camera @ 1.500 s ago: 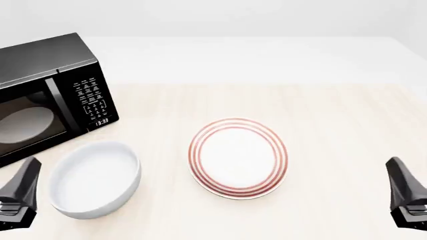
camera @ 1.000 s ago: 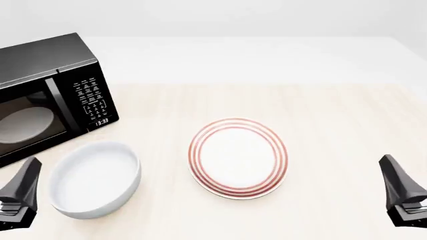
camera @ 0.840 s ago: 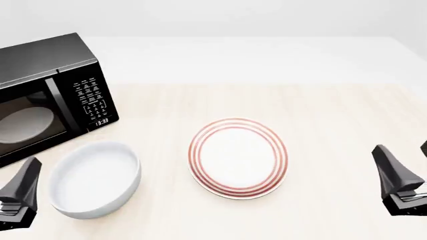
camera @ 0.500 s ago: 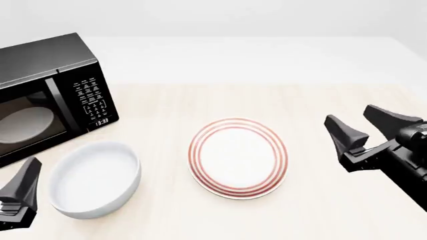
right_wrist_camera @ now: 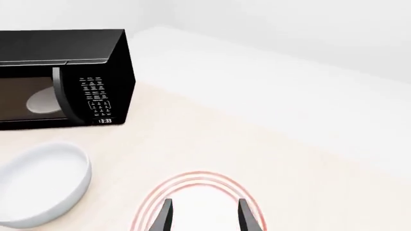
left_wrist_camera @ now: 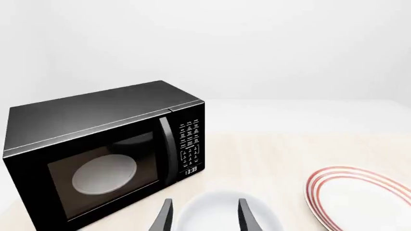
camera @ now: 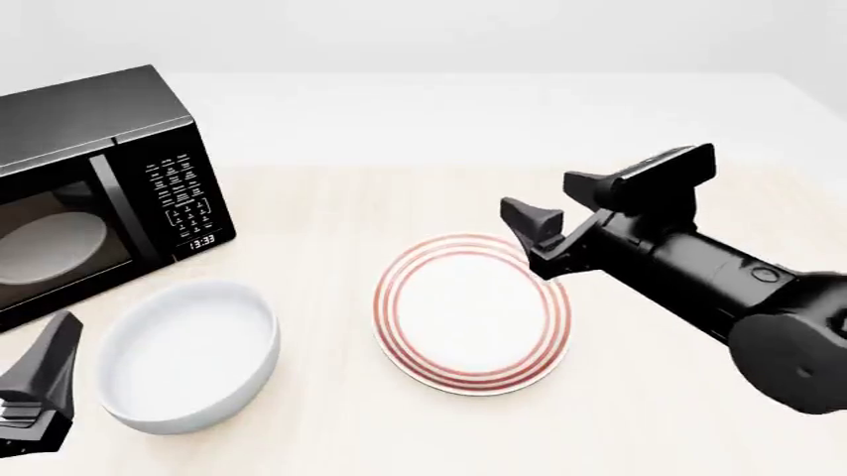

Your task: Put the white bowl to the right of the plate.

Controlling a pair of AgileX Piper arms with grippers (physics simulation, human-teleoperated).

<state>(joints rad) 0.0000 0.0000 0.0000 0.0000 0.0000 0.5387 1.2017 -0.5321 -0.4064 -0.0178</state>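
The white bowl (camera: 185, 357) sits on the table at the front left, left of the plate (camera: 470, 312), a flat white plate with red rings at the centre. My right gripper (camera: 537, 195) hangs open and empty above the plate's far right rim. In the right wrist view its fingers frame the plate (right_wrist_camera: 192, 180), and the bowl (right_wrist_camera: 42, 185) lies apart from them. My left gripper (left_wrist_camera: 204, 217) is open and empty just short of the bowl (left_wrist_camera: 224, 211). One left finger (camera: 51, 357) shows at the front left corner, beside the bowl.
A black microwave (camera: 93, 188) with its door shut stands at the back left, close behind the bowl. The wooden tabletop (camera: 688, 397) runs on to the right of the plate, under the right arm.
The right arm has swung up and left from the front right edge to above the plate's far right rim. The left gripper, bowl and plate have not moved.
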